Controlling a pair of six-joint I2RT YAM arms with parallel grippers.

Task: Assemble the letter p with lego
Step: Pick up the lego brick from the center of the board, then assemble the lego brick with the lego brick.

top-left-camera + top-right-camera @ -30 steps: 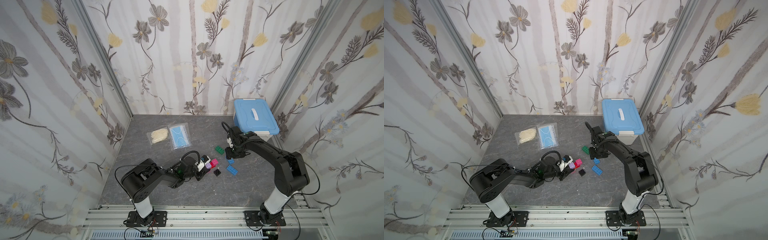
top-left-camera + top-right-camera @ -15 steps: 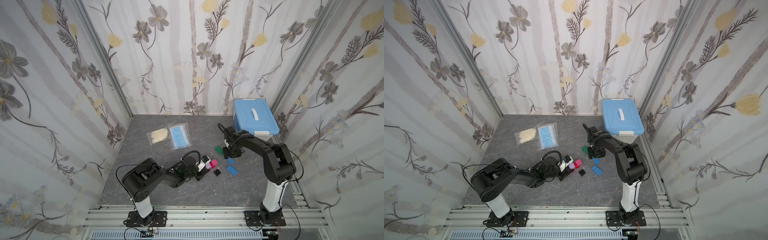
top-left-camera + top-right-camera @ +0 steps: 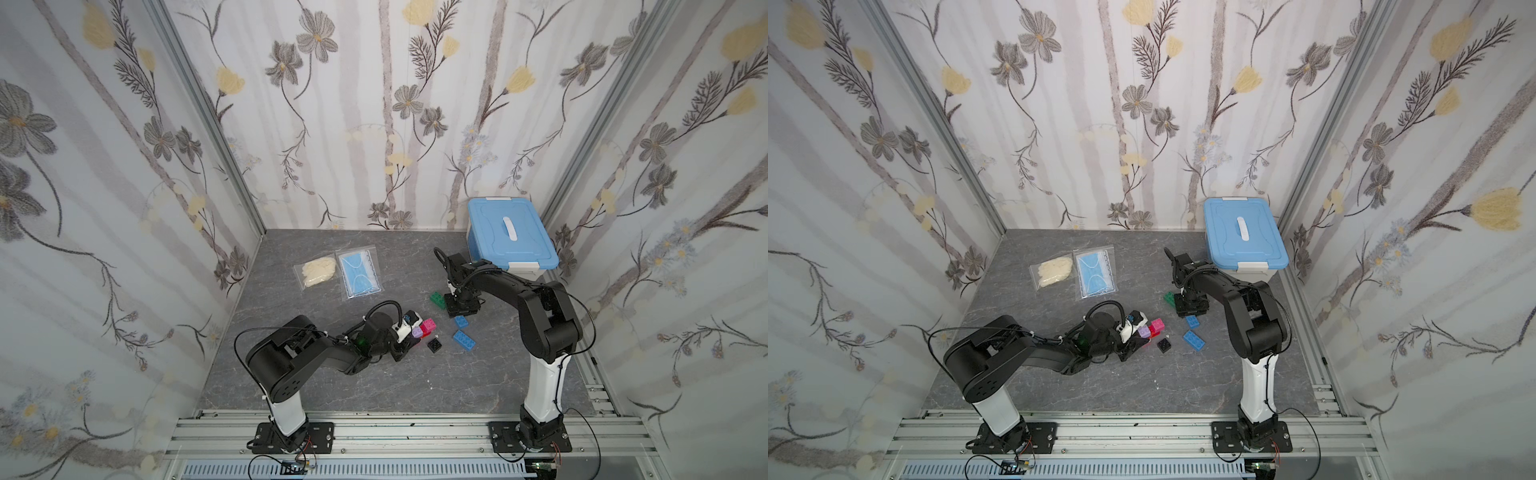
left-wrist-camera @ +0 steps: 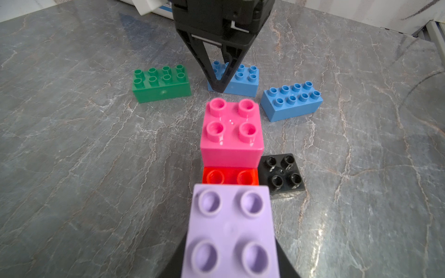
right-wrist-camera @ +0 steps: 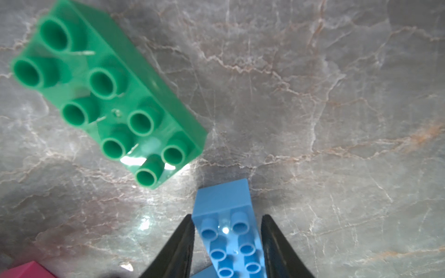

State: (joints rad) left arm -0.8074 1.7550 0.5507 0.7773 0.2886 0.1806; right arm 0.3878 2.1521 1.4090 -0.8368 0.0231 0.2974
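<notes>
Black right claw [image 5: 226,216] astride blue brick [image 5: 222,199]

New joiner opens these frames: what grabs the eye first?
The bright studded plastic bricks clustered mid-table on the grey marble-look tabletop, with the right tool straddling a long blue plastic brick and the left tool closed on a square lavender plastic brick. Next, the big blue-lidded white plastic box in the far right corner, against floral wallpaper.

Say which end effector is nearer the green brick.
Right. Right end effector straddles a blue brick beside the green brick; left end effector grips the lavender brick, farther away.
</notes>
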